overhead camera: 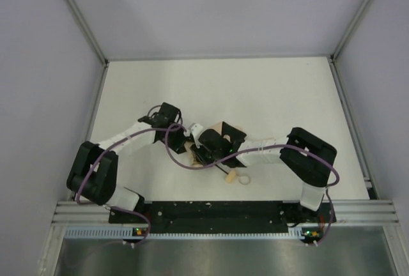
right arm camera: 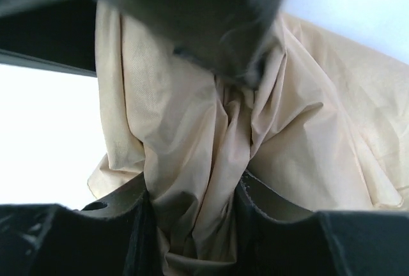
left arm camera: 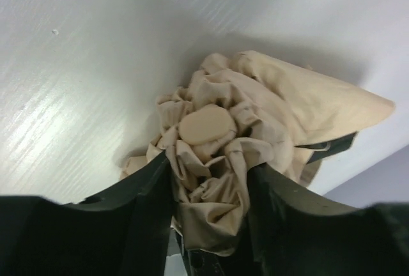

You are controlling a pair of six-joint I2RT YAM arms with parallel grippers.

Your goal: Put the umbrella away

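Note:
The umbrella lies at the table's middle, mostly hidden under both wrists. Its tan handle and loop strap stick out toward the near edge. My left gripper comes in from the left. In the left wrist view the left gripper is partly open around bunched beige fabric just below the umbrella's round tan cap. My right gripper comes in from the right. In the right wrist view the right gripper pinches long folds of the canopy between both fingers.
The white table has grey walls on three sides and a metal rail along the near edge. Purple cables loop over both arms. A blurred dark shape hangs close above the canopy in the right wrist view.

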